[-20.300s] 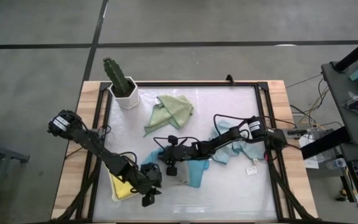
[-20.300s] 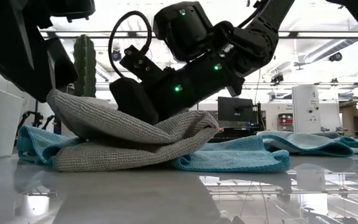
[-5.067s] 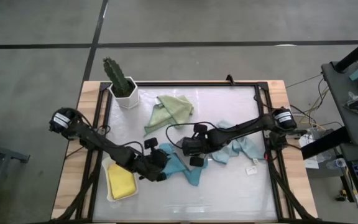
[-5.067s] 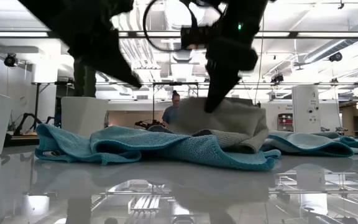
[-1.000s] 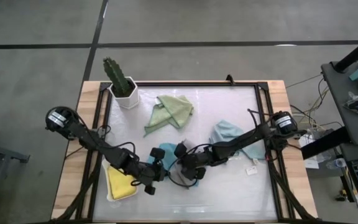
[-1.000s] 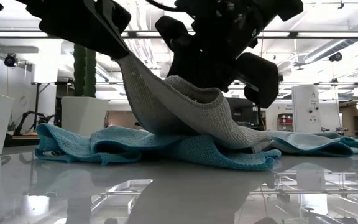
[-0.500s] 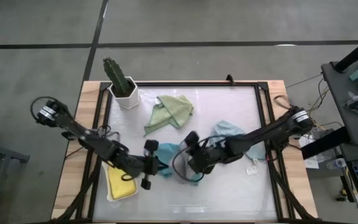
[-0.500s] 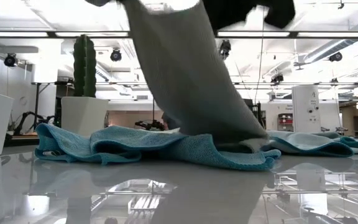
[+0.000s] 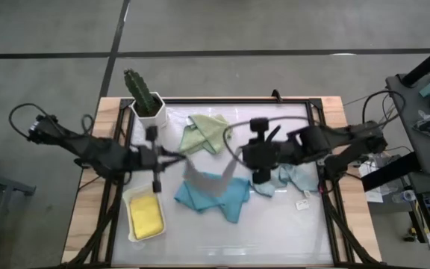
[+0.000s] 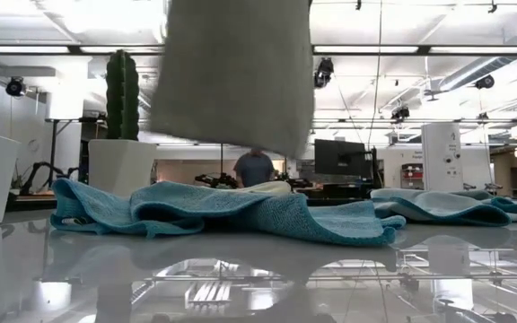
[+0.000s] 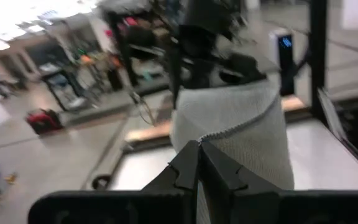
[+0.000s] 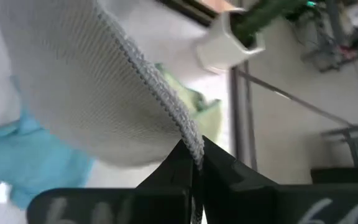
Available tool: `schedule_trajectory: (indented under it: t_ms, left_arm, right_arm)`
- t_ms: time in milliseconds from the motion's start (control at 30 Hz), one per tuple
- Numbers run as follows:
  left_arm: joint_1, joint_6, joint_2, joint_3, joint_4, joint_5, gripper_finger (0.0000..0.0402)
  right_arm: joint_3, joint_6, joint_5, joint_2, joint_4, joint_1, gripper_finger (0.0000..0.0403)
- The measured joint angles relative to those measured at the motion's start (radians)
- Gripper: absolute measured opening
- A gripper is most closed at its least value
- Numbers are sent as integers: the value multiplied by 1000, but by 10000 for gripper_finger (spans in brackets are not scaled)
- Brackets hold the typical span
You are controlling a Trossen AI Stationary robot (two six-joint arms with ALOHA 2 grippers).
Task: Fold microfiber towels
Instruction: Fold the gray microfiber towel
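Entry: grey towel (image 9: 209,179), held in the air between my two arms, above the teal towel (image 9: 216,197) that lies crumpled on the table (image 9: 290,232).

Risks, as I judge them:
- Each pinch sits right at the hem. A sideways tug from either arm could pull an edge free, and the cloth would drop onto the teal one and tangle with it.
- If my arms spread unevenly, the grey towel would come down skewed, and the fold after it would be crooked.
- Laying it down where it hangs now would put it on the teal towel rather than on bare table; I would need to carry it clear first.

Left gripper (image 9: 172,158): fingers fully closed, pinching one edge of the grey towel; the left wrist view shows the cloth rising from between the tips.

Right gripper (image 9: 234,160): fingers fully closed on the opposite edge; the right wrist view shows the stitched hem running into the tips.

Other stock: sage green towel (image 9: 206,131) near the cactus pot (image 9: 151,113); pale blue towel (image 9: 297,178) under the right arm; yellow towel (image 9: 145,216) folded in the white tray (image 9: 130,198).
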Motion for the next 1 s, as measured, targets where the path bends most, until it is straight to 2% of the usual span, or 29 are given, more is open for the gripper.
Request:
schedule_trajectory:
  t_ms: [200, 433, 633, 700, 900, 1000]
  left_arm:
    - [88, 36, -88, 1, 4, -7, 0]
    - [228, 39, -146, -9, -53, -30, 0]
    - [255, -40, -170, -16, -188, -44, 0]
    - [251, -95, -162, -37, -217, -29, 0]
    - [203, -267, -103, -90, -286, 4, 0]
    - [155, -347, -57, -121, -293, 78, 0]
  right_arm:
    - [60, -2, 1, 0, -58, -118, 8]
    - [23, -26, 2, 1, -19, -292, 8]
    - [1, 26, -11, -10, -112, -329, 8]
    - [-18, 63, -58, -16, -128, -318, 8]
    - [-144, 186, -348, -32, -132, -251, 8]
    - [-233, 257, -420, -35, -123, -185, 8]
